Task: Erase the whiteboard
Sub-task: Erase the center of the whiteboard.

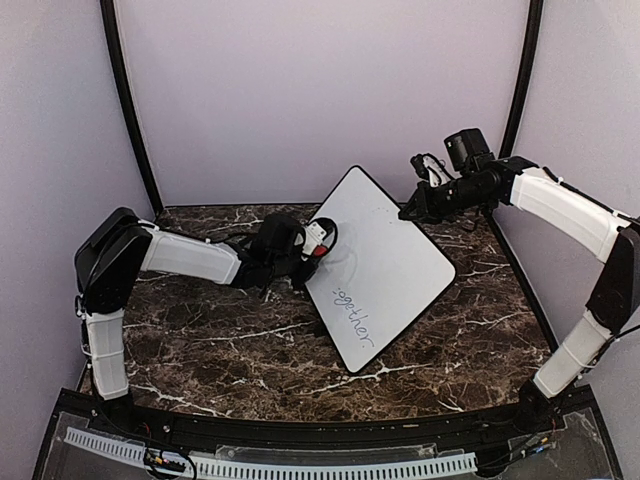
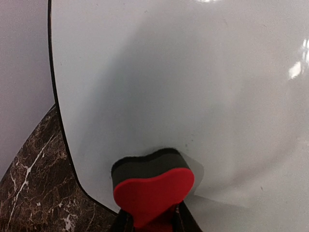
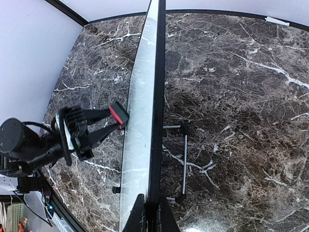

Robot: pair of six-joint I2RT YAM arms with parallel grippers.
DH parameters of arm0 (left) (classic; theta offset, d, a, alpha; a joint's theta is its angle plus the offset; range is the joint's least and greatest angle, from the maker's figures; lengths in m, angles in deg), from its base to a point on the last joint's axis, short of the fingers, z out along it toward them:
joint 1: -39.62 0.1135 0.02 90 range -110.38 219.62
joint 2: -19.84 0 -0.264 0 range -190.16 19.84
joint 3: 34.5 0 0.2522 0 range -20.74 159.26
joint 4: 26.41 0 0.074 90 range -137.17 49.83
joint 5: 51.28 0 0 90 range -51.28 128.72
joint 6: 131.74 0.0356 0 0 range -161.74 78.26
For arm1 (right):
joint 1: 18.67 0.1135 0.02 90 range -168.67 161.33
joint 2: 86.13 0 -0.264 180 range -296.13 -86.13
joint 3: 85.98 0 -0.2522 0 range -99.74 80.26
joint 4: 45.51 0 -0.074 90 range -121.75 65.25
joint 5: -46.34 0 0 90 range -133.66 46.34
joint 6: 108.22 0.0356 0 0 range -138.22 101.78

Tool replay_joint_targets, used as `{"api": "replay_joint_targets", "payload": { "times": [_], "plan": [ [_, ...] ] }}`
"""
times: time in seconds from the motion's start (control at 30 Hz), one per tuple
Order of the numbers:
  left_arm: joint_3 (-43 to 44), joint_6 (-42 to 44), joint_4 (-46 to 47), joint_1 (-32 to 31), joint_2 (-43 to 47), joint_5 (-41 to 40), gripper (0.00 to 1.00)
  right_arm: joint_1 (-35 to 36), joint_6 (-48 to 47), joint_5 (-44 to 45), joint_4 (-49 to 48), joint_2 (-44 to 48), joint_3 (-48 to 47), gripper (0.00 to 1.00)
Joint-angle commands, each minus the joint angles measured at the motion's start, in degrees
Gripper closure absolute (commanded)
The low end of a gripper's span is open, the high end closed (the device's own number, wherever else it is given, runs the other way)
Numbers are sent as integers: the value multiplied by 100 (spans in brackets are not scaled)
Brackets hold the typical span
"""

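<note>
Both clamped, L end effector (image 2: 154,222) eraser (image 2: 153,191), R (image 3: 150,211) whiteboard (image 1: 392,250)

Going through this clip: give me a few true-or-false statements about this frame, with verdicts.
1. The left gripper holds the red eraser. True.
2. The whiteboard lies flat. False: it stands tilted on its edge.
3. The whiteboard is wiped clean. False: writing remains near its lower end.
4. The right gripper is shut on the whiteboard's edge. True.
</note>
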Motion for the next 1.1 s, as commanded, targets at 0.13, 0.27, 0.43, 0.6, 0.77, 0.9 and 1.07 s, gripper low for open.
{"api": "replay_joint_targets", "payload": {
  "times": [0.13, 0.27, 0.43, 0.6, 0.77, 0.9, 1.07],
  "plan": [
    [1143, 515, -532, 126, -589, 621, 100, 366, -667, -725, 40, -48, 24, 100],
    [1082, 489, -545, -17, -538, 856, 100, 366, -671, -705, 55, -42, 27, 100],
    [432, 423, -233, -445, -264, 1001, 100, 366, -681, -722, 50, -73, 10, 100],
    [-192, 290, 149, -747, -17, 1158, 100, 366, -689, -741, 58, -130, -34, 100],
    [-528, 289, 318, -745, 75, 745, 100, 366, -690, -749, 83, -144, -68, 100],
    [-511, 73, 251, -318, 1, 477, 100, 366, -692, -724, 92, -114, -61, 100],
    [-395, 220, 118, 114, -196, 241, 100, 366, -690, -714, 86, -104, -53, 100]
  ]
}}
